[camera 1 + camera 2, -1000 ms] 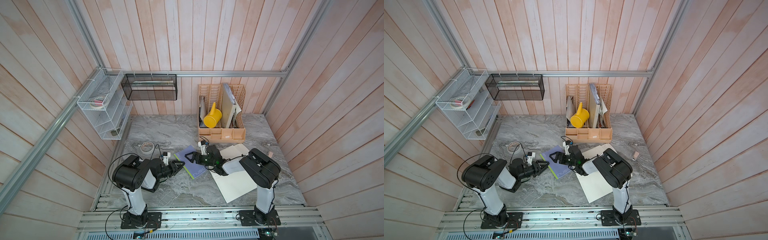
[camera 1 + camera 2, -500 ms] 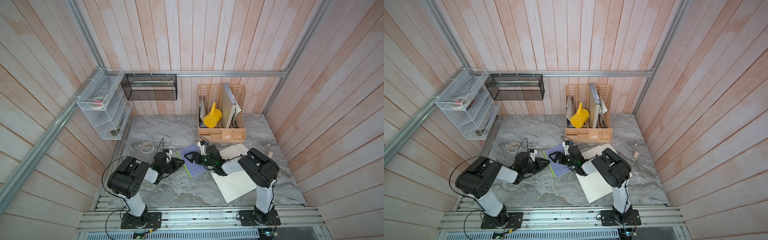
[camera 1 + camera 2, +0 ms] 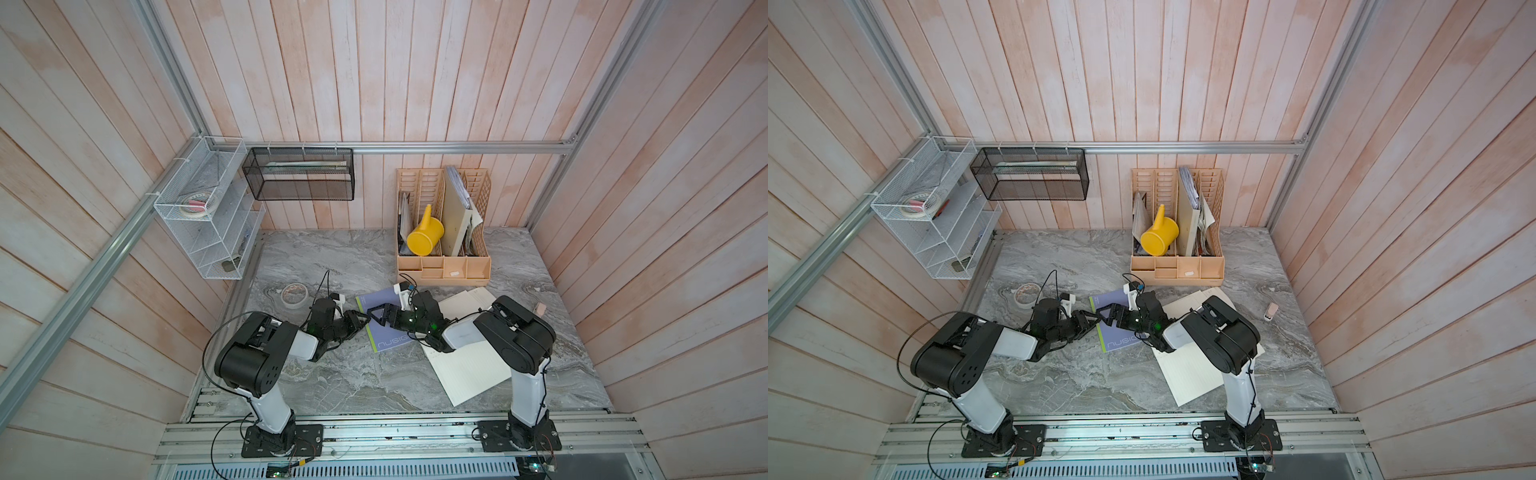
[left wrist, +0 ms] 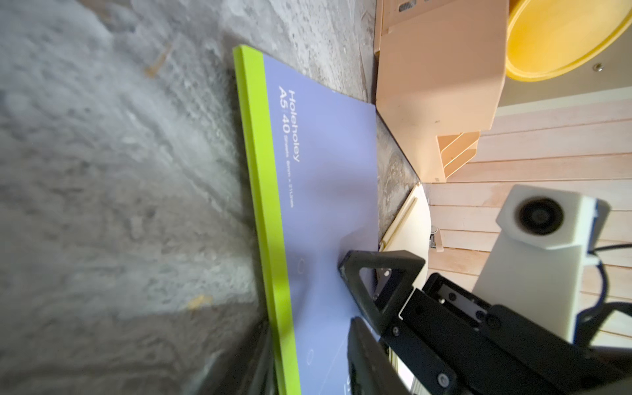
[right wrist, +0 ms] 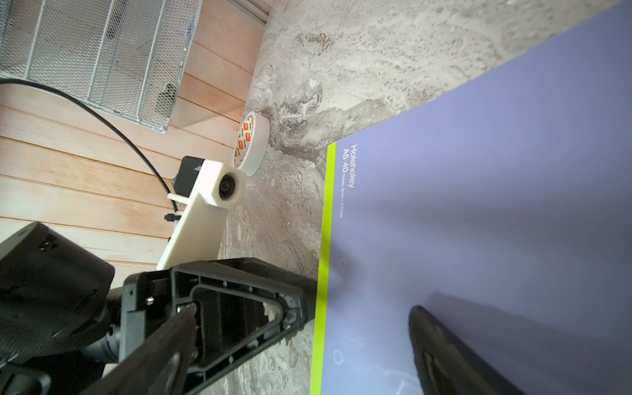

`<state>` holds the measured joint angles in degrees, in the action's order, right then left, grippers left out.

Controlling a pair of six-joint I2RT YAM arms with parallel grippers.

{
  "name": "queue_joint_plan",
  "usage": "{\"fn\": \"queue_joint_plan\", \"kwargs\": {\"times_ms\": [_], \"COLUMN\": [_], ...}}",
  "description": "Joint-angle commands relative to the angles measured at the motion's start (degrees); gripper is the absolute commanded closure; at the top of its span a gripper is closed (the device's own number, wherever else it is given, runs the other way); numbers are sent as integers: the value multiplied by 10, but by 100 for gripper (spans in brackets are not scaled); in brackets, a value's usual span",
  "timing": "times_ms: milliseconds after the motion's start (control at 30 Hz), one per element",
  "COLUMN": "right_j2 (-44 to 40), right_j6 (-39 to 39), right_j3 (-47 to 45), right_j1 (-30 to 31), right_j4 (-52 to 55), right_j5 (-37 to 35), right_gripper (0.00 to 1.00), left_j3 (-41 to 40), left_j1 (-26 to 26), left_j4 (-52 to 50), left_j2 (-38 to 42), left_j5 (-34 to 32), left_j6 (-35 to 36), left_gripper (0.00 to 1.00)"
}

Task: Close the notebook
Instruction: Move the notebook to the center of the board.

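Observation:
The notebook (image 3: 384, 334) (image 3: 1118, 337) lies flat on the marble table with its lavender cover up and its lime-green spine (image 4: 263, 178) toward my left arm. My left gripper (image 3: 362, 321) (image 4: 307, 328) is at that spine, jaws apart, one finger beside the edge and one over the cover. My right gripper (image 3: 376, 317) (image 5: 304, 307) stands open above the cover (image 5: 478, 171), one fingertip (image 4: 352, 265) resting on it.
Cream lined sheets (image 3: 469, 365) lie right of the notebook under my right arm. A tape roll (image 3: 294, 294) sits left of it. A beige organiser (image 3: 442, 266) holding a yellow jug (image 3: 424, 237) stands behind. A white wire shelf (image 3: 208, 224) hangs on the left wall.
My left gripper has come forward and up against the notebook's spine, and the left arm has swung lower. The right gripper has stayed on the cover.

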<state>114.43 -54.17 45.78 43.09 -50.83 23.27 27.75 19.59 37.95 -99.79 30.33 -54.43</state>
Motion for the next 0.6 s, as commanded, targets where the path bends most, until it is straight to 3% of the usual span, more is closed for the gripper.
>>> {"fn": "queue_joint_plan", "kwargs": {"times_ms": [0,133,233,267,333,500,567], "right_j2": [66,76,79,79,80,76,76], "right_j6": [-26,-34,-37,-36,-33,-27,-26], "right_j3": [-37,-40,-42,-42,-41,-37,-37], "right_j1": [15,16,16,16,16,17,17], "right_j4": [112,96,91,92,94,105,105], "right_j5": [18,21,22,22,21,18,18], "right_gripper": [2,2,2,2,2,2,2], "left_j3": [-27,-81,-87,-86,-82,-59,-45], "left_j1": [-2,-5,-6,-6,-7,-8,-8], "left_j4": [66,323,394,392,360,195,126], "left_j2": [-50,-100,-114,-111,-97,-27,-4], "left_j5": [44,77,89,89,88,78,68], "left_j6": [-18,-102,-123,-124,-115,-41,-9], "left_gripper": [57,59,70,78,86,79,85]}}
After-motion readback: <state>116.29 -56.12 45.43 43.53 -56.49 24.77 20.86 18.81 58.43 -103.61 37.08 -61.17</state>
